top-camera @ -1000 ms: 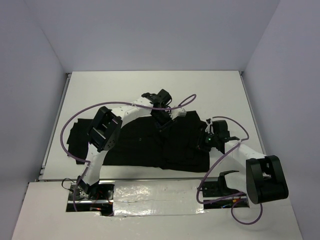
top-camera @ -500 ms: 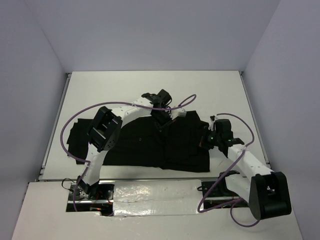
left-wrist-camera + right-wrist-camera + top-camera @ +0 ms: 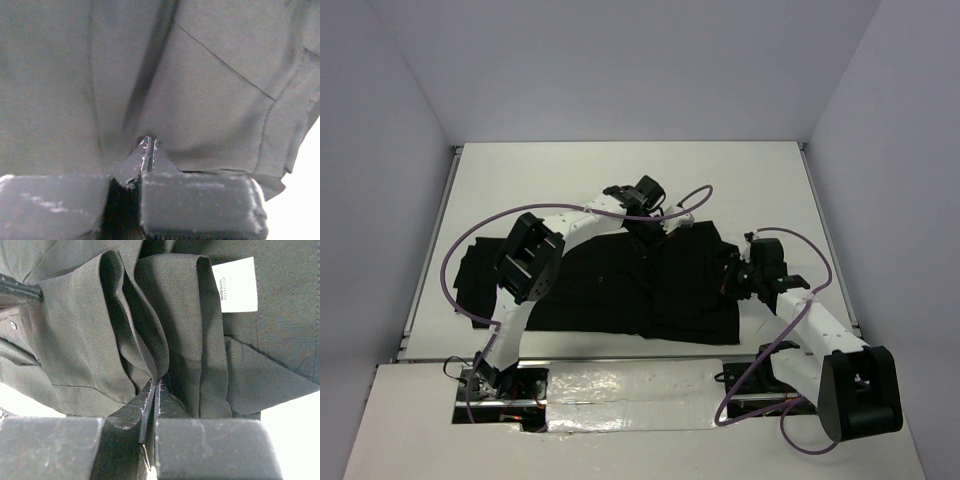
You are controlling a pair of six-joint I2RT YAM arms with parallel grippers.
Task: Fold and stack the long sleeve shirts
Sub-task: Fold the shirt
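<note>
Right wrist: shirt fold inside right pincer

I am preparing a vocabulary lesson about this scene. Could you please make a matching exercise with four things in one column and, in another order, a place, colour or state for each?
Column 1
1. left claw
2. right claw
3. neck label
4. shirt

Column 2
A. white, with small print
B. shut on bunched folds at the shirt's right edge
C. black, lying on the white table
D. shut on fabric near the shirt's far edge

Pairs: 1-D, 2-B, 3-A, 4-C
</note>
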